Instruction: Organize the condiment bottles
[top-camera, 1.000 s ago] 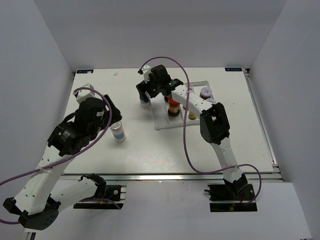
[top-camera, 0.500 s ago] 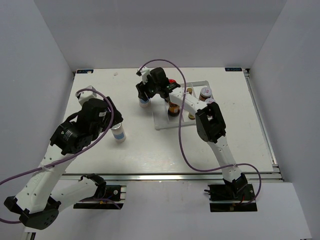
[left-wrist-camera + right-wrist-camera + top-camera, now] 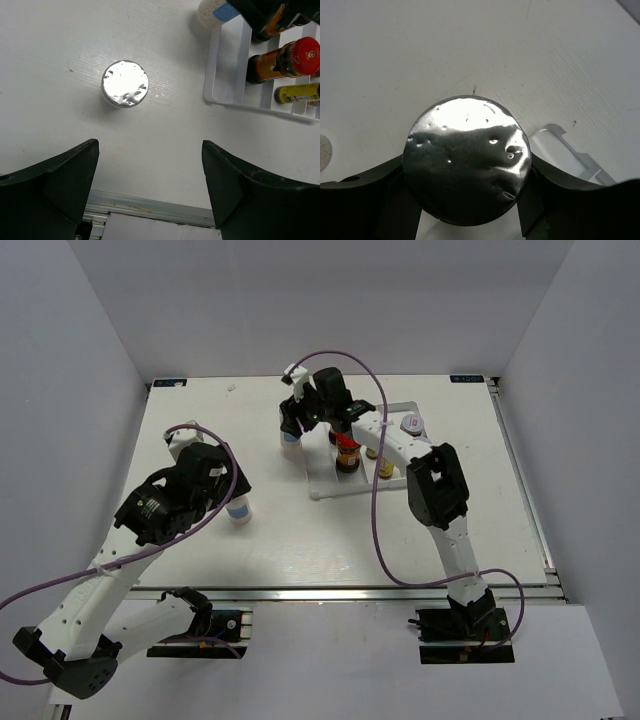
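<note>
Closure: right gripper [image 3: 292,428] goes from wide to clamped on silver-capped shaker [image 3: 467,160]; ready to lift. Left gripper [image 3: 150,185] wide, empty.

no legible text, red-lidded jar [image 3: 272,65] label too blurred

Yellow bottle [image 3: 300,93] cut off at edge; shaker [image 3: 465,160] body hidden beneath cap.

White table [image 3: 300,540], silver-capped shaker [image 3: 125,83] upright on it (left of middle), white divided tray [image 3: 226,65] farther right, apart.
</note>
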### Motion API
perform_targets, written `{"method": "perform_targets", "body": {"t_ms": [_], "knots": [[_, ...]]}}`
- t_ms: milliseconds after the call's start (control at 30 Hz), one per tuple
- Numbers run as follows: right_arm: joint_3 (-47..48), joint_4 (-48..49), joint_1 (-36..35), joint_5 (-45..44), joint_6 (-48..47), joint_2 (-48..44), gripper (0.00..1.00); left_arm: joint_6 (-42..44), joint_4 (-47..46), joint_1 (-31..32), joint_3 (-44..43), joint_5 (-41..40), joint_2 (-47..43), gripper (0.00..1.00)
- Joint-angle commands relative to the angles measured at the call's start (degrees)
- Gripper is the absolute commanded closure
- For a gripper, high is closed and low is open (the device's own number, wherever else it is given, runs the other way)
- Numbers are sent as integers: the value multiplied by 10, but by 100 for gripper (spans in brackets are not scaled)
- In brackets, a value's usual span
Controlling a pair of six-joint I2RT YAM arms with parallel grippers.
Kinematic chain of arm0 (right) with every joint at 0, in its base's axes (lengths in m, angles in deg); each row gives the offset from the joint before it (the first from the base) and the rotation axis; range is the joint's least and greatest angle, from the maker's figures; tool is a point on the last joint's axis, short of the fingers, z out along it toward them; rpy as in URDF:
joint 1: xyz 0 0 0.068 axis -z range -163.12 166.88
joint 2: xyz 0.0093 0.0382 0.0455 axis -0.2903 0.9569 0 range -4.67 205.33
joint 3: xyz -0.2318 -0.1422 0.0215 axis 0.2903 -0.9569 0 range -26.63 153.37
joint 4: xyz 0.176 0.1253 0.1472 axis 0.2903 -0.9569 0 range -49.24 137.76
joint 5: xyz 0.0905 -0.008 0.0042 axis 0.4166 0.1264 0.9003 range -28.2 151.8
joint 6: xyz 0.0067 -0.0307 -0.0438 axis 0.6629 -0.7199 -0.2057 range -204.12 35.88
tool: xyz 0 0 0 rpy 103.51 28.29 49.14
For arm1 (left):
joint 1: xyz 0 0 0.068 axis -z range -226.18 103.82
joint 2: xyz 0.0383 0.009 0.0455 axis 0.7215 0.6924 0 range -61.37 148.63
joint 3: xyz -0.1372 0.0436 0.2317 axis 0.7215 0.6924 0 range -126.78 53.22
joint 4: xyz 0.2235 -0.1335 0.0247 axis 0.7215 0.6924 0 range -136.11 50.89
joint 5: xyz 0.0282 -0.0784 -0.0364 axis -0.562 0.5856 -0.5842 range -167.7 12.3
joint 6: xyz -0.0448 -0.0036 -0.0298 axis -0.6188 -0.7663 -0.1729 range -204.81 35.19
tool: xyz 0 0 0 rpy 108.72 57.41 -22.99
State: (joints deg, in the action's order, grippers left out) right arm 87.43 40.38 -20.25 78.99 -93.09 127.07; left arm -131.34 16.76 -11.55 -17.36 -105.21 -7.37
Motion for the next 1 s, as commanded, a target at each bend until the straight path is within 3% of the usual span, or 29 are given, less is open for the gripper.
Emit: {"method": "perform_targets", "body": {"t_ms": [0,267,733,833,933,967], "knots": [[3,31,13,21,6,-95,93,4,-16,2,8,4,-10,7],[-58,18,28,-26,-16,-141,94,4,-16,2,18,5,-12,7],[-38,6,35,-57,-61,-74,90,-1,10,2,17,-4,-22,6],[-40,5,35,-52,-67,-67,85,-1,16,2,19,-4,-21,5],[-40,4,35,-50,-68,-61,70,-3,26,2,22,-9,-11,4],[-41,3,35,-48,-68,-57,59,-4,30,2,22,-13,-7,3]]}}
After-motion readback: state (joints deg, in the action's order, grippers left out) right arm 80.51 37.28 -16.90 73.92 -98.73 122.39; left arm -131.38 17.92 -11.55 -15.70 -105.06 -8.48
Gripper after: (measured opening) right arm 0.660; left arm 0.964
